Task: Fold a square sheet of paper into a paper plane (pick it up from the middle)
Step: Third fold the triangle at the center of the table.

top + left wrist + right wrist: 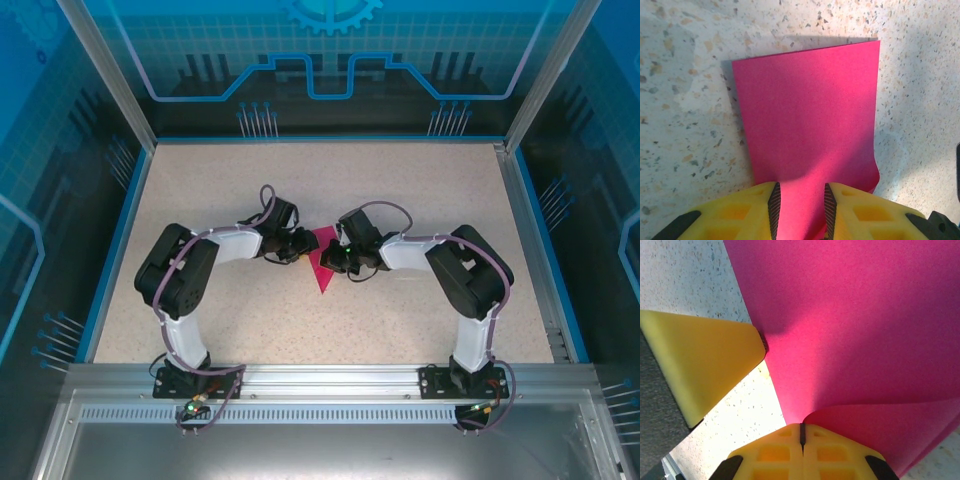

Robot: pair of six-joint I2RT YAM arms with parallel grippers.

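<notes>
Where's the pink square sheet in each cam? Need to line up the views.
Top external: the square sheet of paper sits at frame centre, pointed end toward the arm bases.
Left wrist: mid-frame, running down between the left claw fingers.
Right wrist: upper right, near edge curled up at the shut right claw.
Shared landmark: the speckled tabletop bordering the sheet.
</notes>
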